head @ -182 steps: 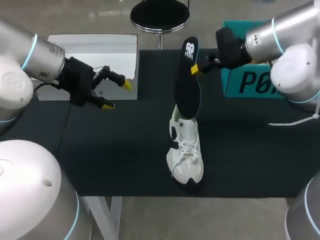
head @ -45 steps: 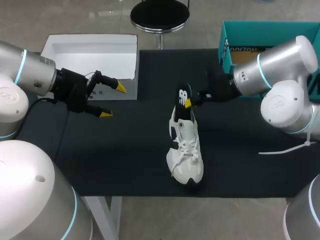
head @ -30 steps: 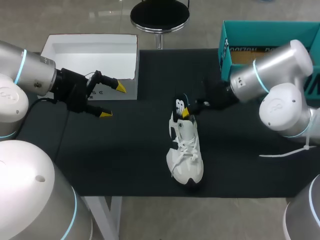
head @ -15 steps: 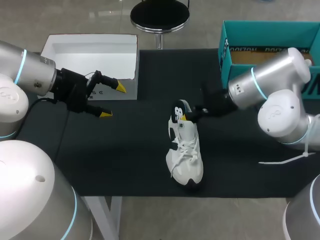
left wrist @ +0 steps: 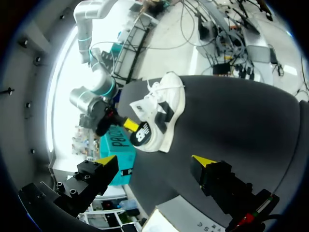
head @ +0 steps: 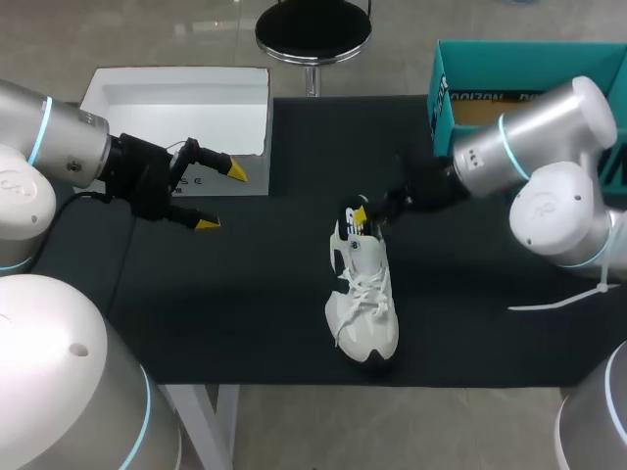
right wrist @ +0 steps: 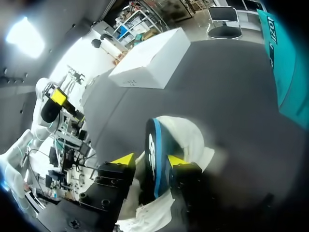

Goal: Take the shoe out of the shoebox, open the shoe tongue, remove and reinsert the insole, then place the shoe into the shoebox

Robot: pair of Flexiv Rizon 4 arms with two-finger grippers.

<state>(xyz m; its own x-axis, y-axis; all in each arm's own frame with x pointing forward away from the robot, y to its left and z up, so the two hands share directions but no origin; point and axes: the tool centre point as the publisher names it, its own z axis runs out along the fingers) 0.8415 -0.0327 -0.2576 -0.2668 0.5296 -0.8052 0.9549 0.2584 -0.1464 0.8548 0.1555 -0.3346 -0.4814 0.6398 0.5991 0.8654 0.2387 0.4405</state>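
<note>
The shoe point(head: 364, 304) is seen out of the shoebox point(head: 490, 54), so the first step is judged done: it is stood upright near the middle of the black table point(head: 245, 313), toe toward the near edge and heel toward the far side. The teal shoebox is left open at the far right, and a white box half point(head: 176, 98) is set at the far left. The dark insole point(head: 351, 217) is lodged in the shoe for most of its length, with only its heel end raised out of the collar. That end is between the part-open fingers of the right gripper point(head: 361, 215), as is shown plainly in the right wrist view. The insole is being pushed back into the shoe. The left gripper point(head: 221, 196) is held well apart to the left, fingers spread and nothing between them. The seating of the insole and the return of the shoe to the shoebox are judged to remain.
</note>
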